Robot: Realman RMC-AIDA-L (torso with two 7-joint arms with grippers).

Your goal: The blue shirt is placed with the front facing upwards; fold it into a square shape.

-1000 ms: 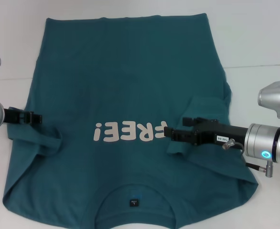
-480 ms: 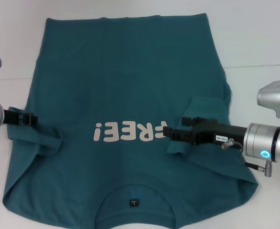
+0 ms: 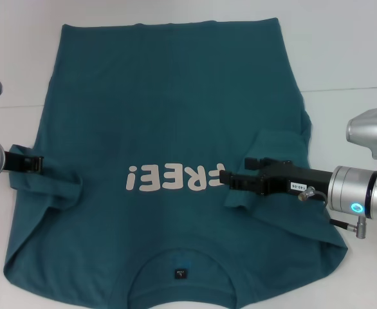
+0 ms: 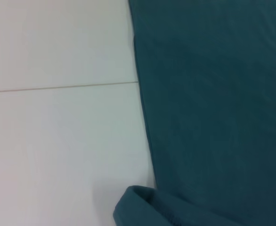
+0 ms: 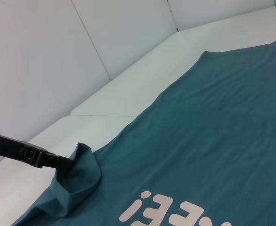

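1. The blue shirt lies print-up on the white table, collar nearest the robot; both sleeves are folded inward over the body.
2. The head view shows the right gripper low over the folded right sleeve beside the whitish print; its fingers are open.
3. The left gripper sits at the shirt's left edge by the folded left sleeve; its fingers are nearly shut.
4. The right wrist view alone shows the left gripper from the side, its tip touching the bunched sleeve.
5. The left wrist view shows only the shirt's edge and a seam in the table; no fingers appear.
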